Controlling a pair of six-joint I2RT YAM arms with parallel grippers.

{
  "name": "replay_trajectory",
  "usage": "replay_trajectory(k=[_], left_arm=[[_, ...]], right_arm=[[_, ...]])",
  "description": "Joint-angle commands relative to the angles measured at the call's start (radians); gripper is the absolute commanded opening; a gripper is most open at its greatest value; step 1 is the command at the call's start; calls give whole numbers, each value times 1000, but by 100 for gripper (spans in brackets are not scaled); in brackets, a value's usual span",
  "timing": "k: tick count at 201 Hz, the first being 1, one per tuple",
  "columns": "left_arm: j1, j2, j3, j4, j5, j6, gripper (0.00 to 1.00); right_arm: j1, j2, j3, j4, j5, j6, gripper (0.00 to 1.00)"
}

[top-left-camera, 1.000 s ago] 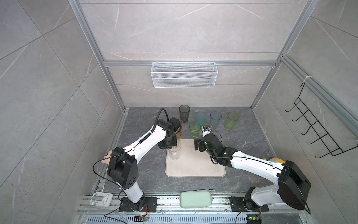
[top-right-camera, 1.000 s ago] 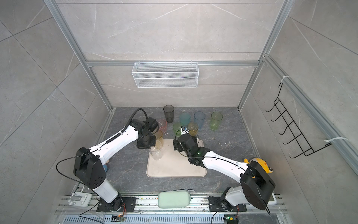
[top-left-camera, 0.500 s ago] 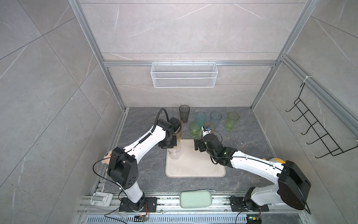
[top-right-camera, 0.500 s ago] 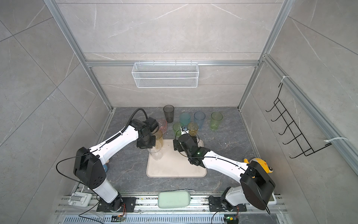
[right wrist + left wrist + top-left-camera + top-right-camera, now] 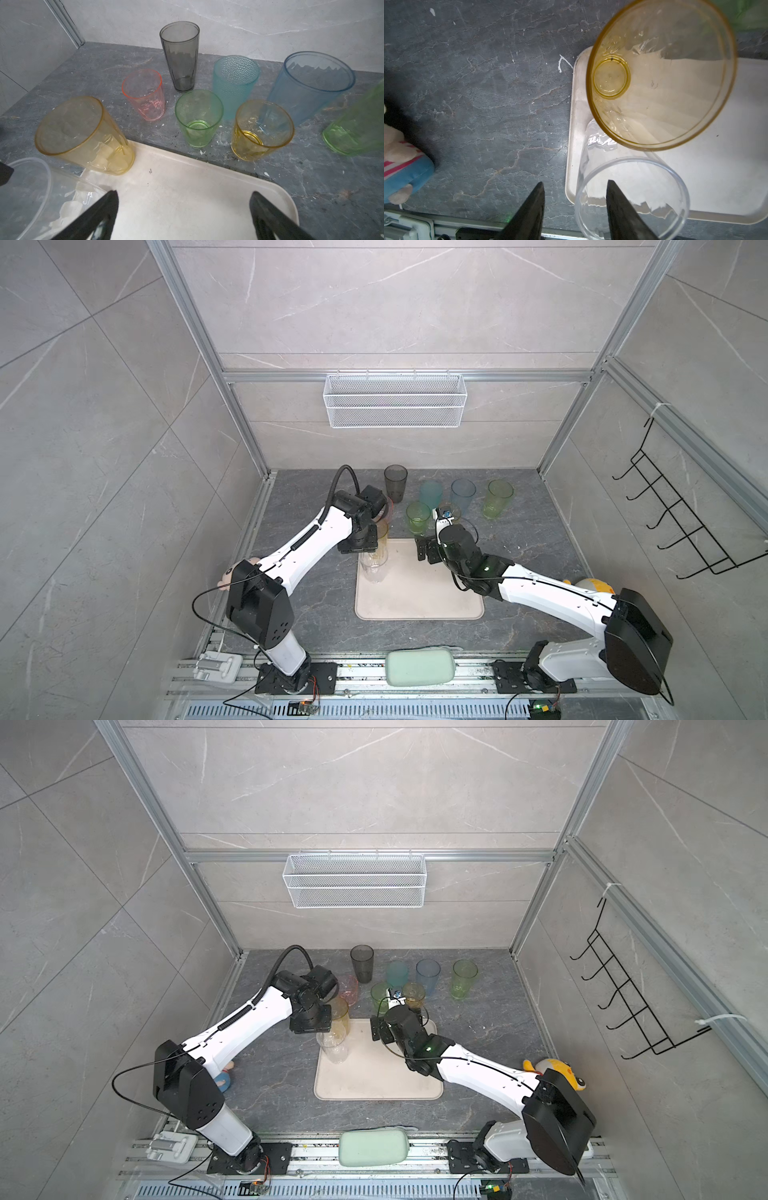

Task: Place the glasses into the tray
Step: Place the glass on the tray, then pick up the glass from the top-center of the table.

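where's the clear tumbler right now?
The clear tumbler stands on the tray, left side, in both top views, next to the tall amber tumbler; the left gripper straddles its rim, jaws open.

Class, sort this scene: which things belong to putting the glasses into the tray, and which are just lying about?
Job: tray; glasses: tall amber, clear, grey, pink, short green, short amber, teal, blue, tall green.
Lying about: wire basket, hook rack, green block, striped plush toy, yellow plush toy.

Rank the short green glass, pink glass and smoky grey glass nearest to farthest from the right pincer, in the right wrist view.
1. Short green glass, just past the tray rim.
2. Pink glass, farther back, leftward.
3. Smoky grey glass, farthest back, near the wall.
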Motion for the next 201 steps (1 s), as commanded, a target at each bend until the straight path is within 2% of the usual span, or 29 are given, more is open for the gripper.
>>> replay_trajectory(k=[1, 47, 82, 156, 201], left_arm=[[-4, -71, 54, -32, -40, 32, 55], [-3, -75, 161, -94, -145, 58, 66], [-3, -65, 226, -71, -175, 95, 72], [27, 18, 340, 97, -167, 157, 84], [83, 102, 394, 205, -153, 132, 85]], right_arm=[[8, -34, -22, 25, 24, -20, 99], [8, -61, -46, 31, 126, 0, 99], [7, -67, -46, 0, 229, 38, 100], [6, -59, -39, -16, 255, 41, 100], [7, -60, -34, -20, 257, 41, 99]])
